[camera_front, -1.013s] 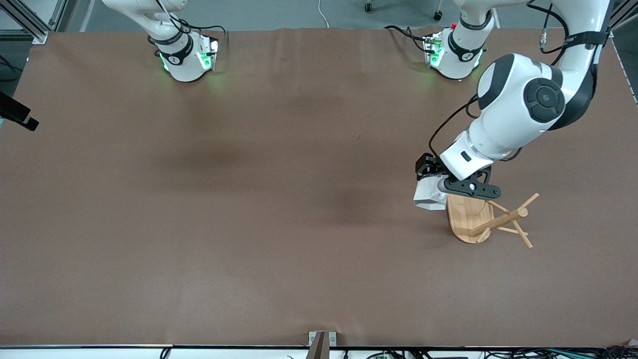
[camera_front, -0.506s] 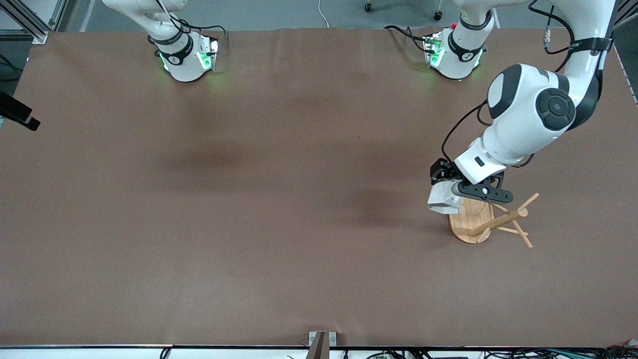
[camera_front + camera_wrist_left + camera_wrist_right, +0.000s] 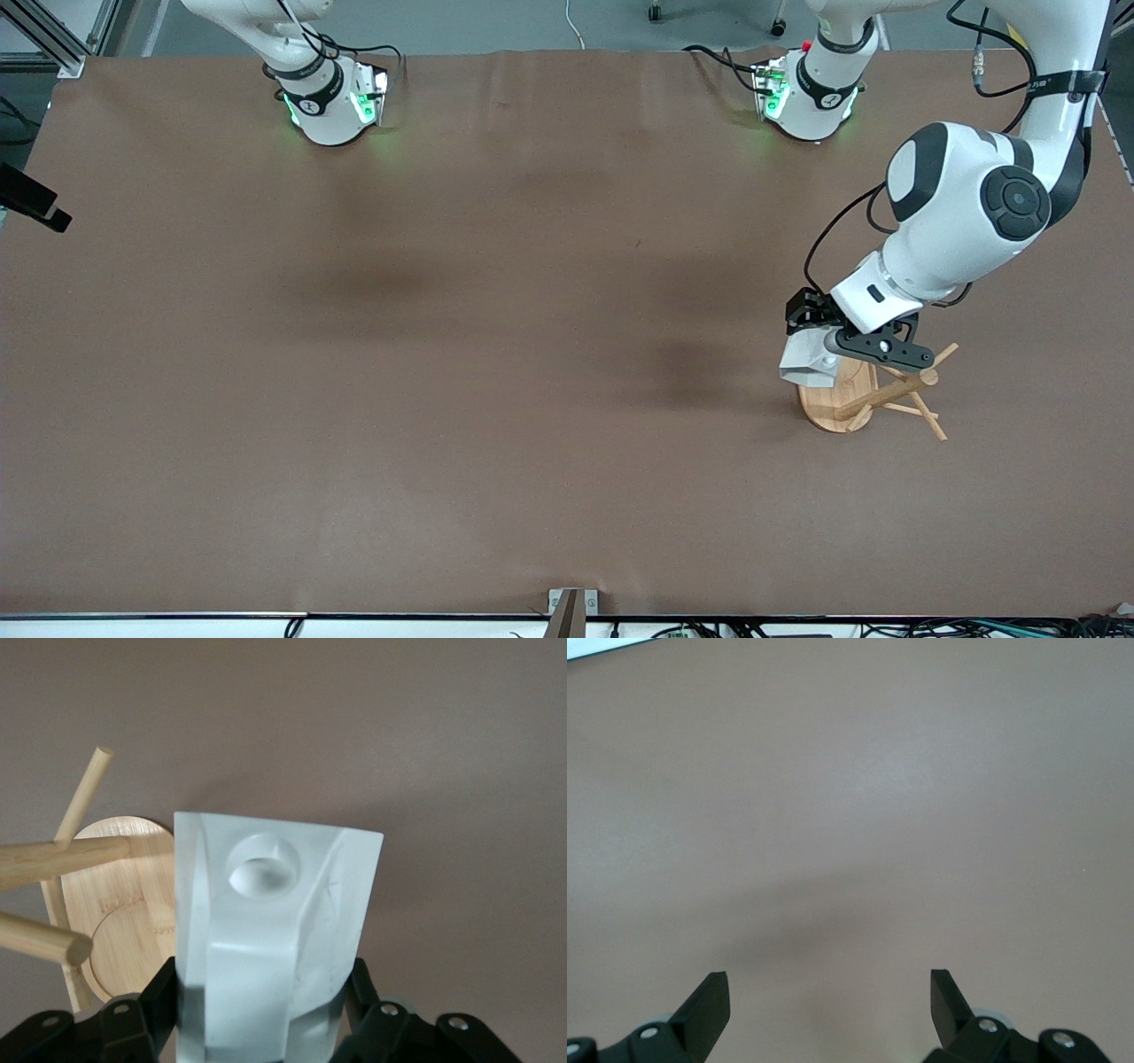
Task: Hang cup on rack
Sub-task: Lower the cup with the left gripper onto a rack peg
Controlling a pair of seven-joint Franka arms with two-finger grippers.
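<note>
Left jaws: the left gripper (image 3: pixel 819 347) was clamped on the cup (image 3: pixel 804 363), hanging over the edge of the rack (image 3: pixel 837 399) base, on the side toward the right arm's end of the surface (image 3: pixel 496 372).
Change: compared with a second earlier, gripper and cup had slid across toward the rack's post, so the cup now covered part of the base instead of sitting just beside it. Rack hadn't budged.
Cup: up in the air, not on any peg yet.
Left wrist view only: cup (image 3: pixel 266 930) pinched between the black fingers (image 3: pixel 133 1023), round hole in its tab facing the camera, with rack pegs (image 3: pixel 53 864) close beside it.
Right jaws: right gripper (image 3: pixel 830 1003) spread wide open over bare surface, seen in its own wrist view and at the left edge of the front view; that arm was waiting.
</note>
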